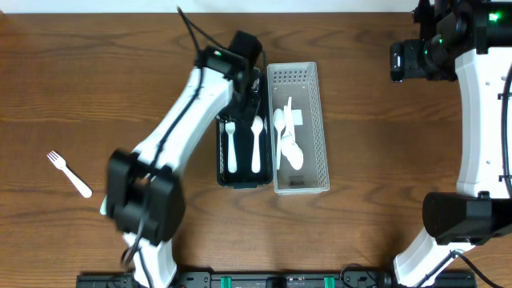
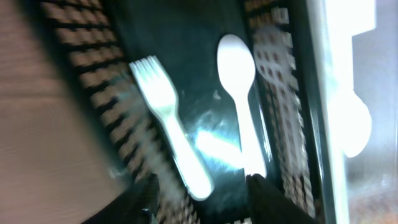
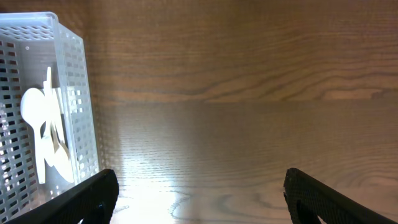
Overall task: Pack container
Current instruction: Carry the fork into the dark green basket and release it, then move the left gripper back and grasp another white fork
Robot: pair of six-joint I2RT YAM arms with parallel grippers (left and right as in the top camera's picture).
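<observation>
A black container (image 1: 222,164) stands at the table's middle with a white fork (image 1: 230,149) and a white spoon (image 1: 256,144) lying in it side by side. In the left wrist view the fork (image 2: 169,127) and spoon (image 2: 240,87) lie on the container's black floor (image 2: 199,56). My left gripper (image 1: 251,83) hovers over the container's far end, open and empty (image 2: 205,208). A second white fork (image 1: 69,174) lies loose on the table at far left. My right gripper (image 1: 404,61) is open and empty (image 3: 199,199) over bare wood at the back right.
A white perforated basket (image 1: 323,144) holding several white spoons (image 1: 286,138) stands against the black container's right side. It also shows at the left edge of the right wrist view (image 3: 78,93). The wooden table (image 1: 384,160) spreads all around.
</observation>
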